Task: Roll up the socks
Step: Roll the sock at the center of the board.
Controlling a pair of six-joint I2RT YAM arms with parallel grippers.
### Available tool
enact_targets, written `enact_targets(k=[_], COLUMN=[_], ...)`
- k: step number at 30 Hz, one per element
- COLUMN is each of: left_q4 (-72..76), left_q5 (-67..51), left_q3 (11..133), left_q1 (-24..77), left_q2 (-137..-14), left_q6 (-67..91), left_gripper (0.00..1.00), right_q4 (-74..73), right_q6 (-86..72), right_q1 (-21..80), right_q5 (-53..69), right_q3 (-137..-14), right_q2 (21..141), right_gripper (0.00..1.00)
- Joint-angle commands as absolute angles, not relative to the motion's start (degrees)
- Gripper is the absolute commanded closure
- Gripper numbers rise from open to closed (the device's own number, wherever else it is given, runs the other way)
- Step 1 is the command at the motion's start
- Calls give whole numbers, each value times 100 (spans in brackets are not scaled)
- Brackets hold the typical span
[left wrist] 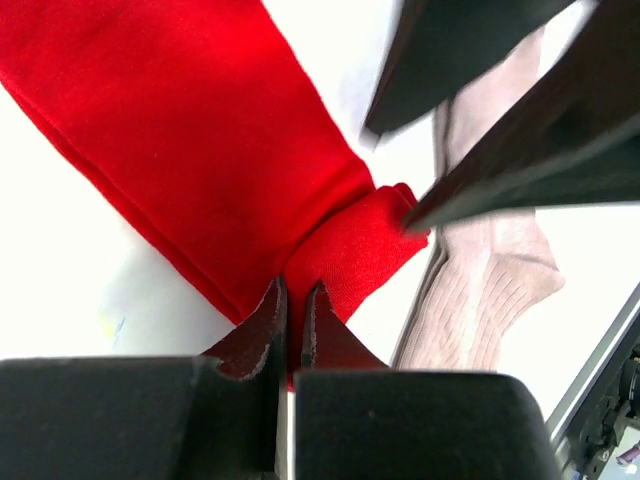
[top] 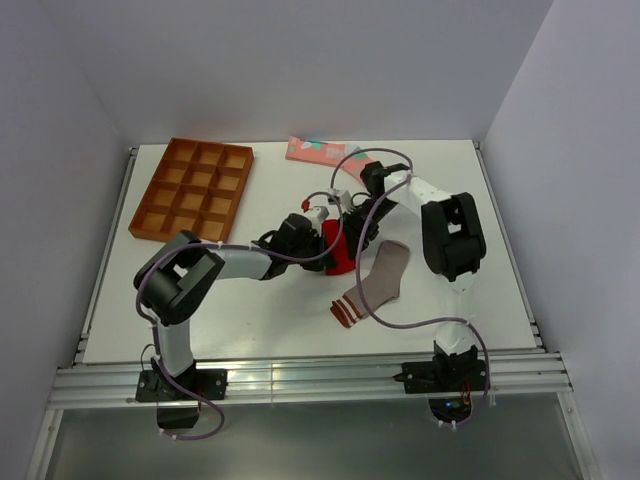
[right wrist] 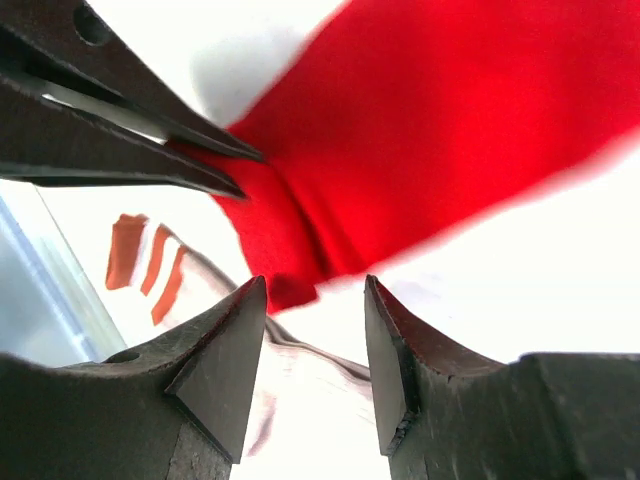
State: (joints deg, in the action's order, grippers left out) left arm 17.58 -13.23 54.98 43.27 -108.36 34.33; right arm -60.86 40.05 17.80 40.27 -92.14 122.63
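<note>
Top view: red sock (top: 338, 255) lies mid-tabletop (top: 250, 310). Grey sock (top: 385, 272) sits just beside it at 4 o'clock, pink sock (top: 318, 152) well apart at 12, tray (top: 195, 187) at 10.

Left wrist: left claw (left wrist: 293, 300) is clenched on the red sock's folded end, at 6 o'clock in view.

Right wrist: right claw (right wrist: 310, 300) is released, jaws wide, hovering at the same fold.

Step looks like starting the red sock's roll. Next move likely needs the fold turned over along the sock while the right claw steadies the fabric.
</note>
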Motion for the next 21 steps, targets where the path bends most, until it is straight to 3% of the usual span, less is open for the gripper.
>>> enact_targets(k=[1, 10, 21], left_q4=[941, 18, -466], left_q5=[-967, -1484, -3364], left_q3=[5353, 5449, 5414], left_q1=[4359, 4333, 3745], left_q2=[-10425, -10222, -10563], left_q6=[3647, 4165, 4772], left_gripper=[100, 100, 100], right_q4=[-5030, -3965, -2102], right_q6=[3586, 3507, 4156], right_q1=[1670, 1459, 1898], right_q5=[3709, 3639, 3429], right_q3=[-8939, -7736, -5310], right_q2=[11533, 10276, 7815], right_gripper=[48, 48, 46])
